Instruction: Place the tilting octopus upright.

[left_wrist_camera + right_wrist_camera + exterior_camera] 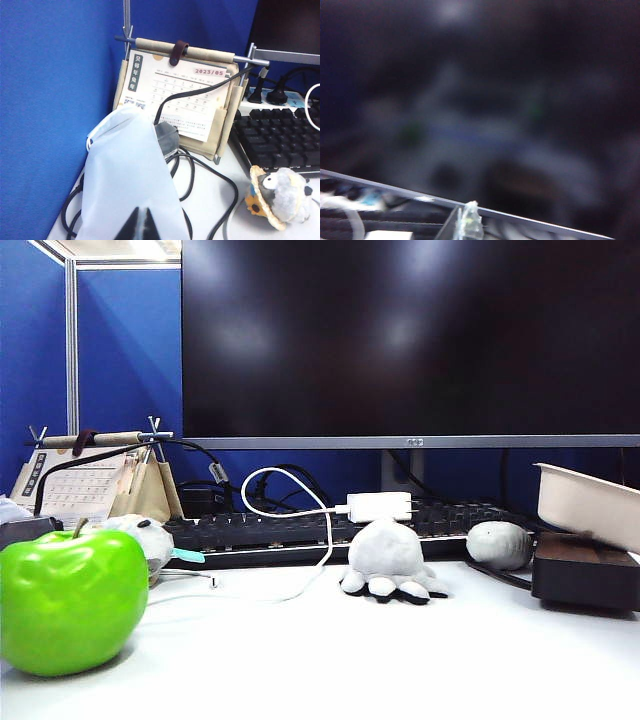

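The octopus (388, 558), a small light grey plush, sits on the white table in front of the keyboard in the exterior view. Its domed head is up and its stubby tentacles with black undersides are spread on the table. Neither gripper shows in the exterior view. In the left wrist view my left gripper (141, 224) is shut and empty, its dark tips together over a white bag (125, 175). My right gripper (465, 225) is shut with nothing held. It points at the blurred dark monitor (495, 100). No wrist view shows the octopus.
A green apple (70, 600) stands front left, with a white plush toy (145, 537) behind it. Next to the keyboard (280, 532) lies a grey oval lump (498, 544). A white tray (585, 502) rests on a dark box (585, 572). A calendar stand (75, 485) is back left.
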